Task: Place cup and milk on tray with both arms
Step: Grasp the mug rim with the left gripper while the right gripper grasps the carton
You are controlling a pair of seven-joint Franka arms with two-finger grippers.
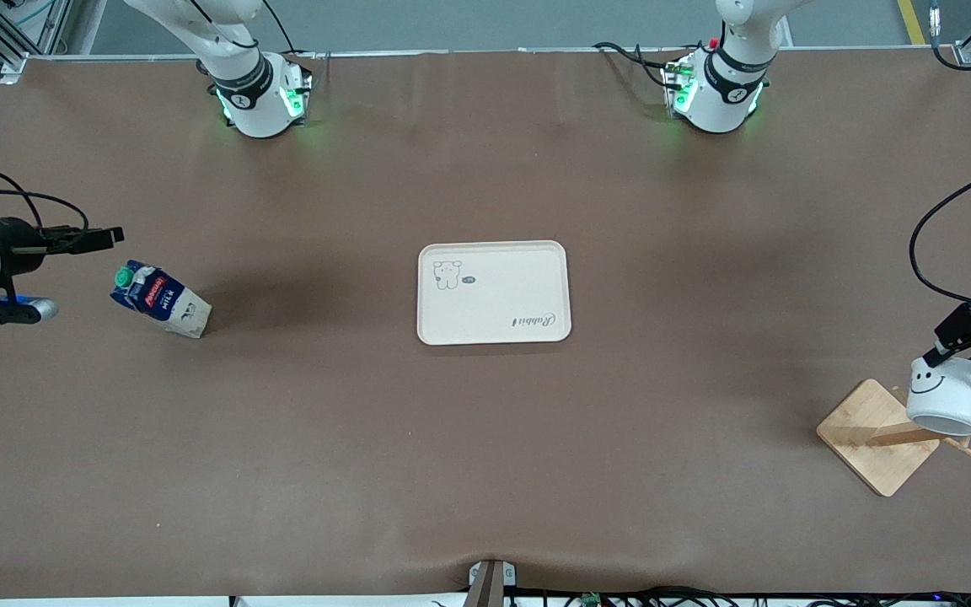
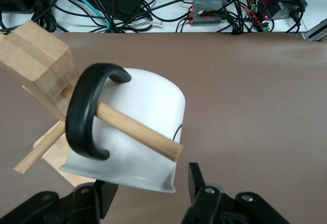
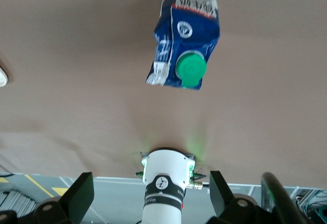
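the cream tray (image 1: 494, 292) lies bare on the brown table (image 1: 485, 438) between the two arm bases and the front camera, its bear drawing toward the right arm's end. the milk (image 1: 161, 300) stands on the table toward that same end, well apart from the tray, green cap on top. the right gripper (image 1: 104, 237) hangs high above the carton, apart from it. at the left arm's end, the cup (image 1: 947, 395) hangs mouth-down on a peg of the wooden rack (image 1: 880, 437), smiley face showing. the left gripper (image 1: 941, 348) sits right at the cup's upturned bottom, seemingly touching it, though the contact is hard to make out.
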